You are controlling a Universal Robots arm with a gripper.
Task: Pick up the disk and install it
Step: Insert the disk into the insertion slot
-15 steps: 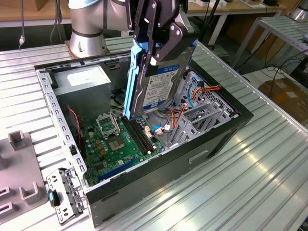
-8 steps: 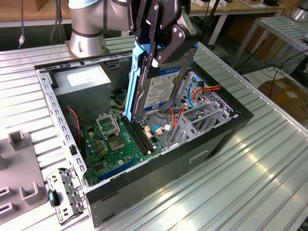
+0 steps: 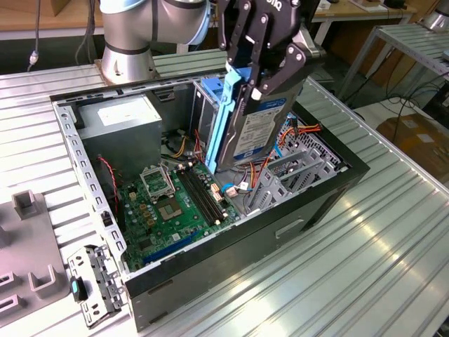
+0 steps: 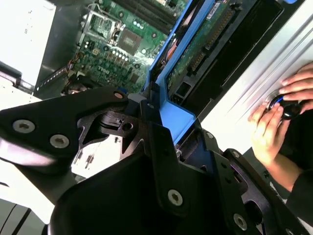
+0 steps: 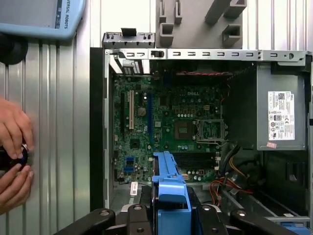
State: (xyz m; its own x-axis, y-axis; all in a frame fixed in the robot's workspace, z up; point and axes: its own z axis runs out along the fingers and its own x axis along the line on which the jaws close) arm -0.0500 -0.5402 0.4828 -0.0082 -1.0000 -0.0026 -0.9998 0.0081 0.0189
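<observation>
The gripper (image 3: 261, 74) is clamped on the disk (image 3: 256, 133), which hangs on edge below its fingers, blue rail (image 3: 223, 119) showing, its lower end reaching into the open case (image 3: 280, 225) beside the cage (image 3: 291, 172), the motherboard (image 3: 172, 203) lower still.

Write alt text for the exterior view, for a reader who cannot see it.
The arm's claw grips the disk, held nearly upright, its lower end dipping into an open computer case on a ribbed metal table. A green motherboard and grey power supply lie inside the case.
</observation>
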